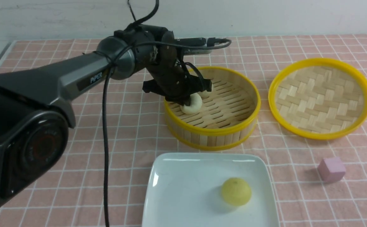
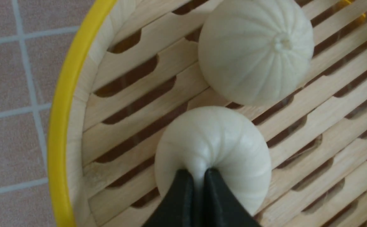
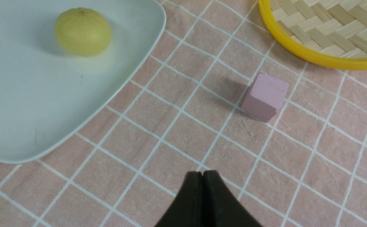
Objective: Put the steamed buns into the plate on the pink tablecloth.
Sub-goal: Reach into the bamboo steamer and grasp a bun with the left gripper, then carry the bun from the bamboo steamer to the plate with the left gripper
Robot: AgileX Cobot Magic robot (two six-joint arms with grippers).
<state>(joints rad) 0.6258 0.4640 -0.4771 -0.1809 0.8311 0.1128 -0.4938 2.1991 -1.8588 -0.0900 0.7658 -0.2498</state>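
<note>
Two pale steamed buns lie in the bamboo steamer basket (image 1: 213,130). My left gripper (image 2: 199,171) is shut on the nearer pale bun (image 2: 213,142), pinching its soft top so that it puckers; in the front view this bun (image 1: 193,106) sits under the gripper (image 1: 188,102). The other pale bun (image 2: 256,50) rests just beyond it, untouched. A yellow bun (image 1: 235,191) sits on the white square plate (image 1: 183,189) on the pink tablecloth (image 1: 123,135). My right gripper (image 3: 203,173) is shut with nothing in it, above the cloth beside the plate (image 3: 44,110).
The yellow-rimmed woven lid (image 1: 320,97) lies flat to the right of the basket. A small pink cube (image 1: 331,169) stands on the cloth to the right of the plate. The left arm's black cable hangs down across the cloth to the left of the plate.
</note>
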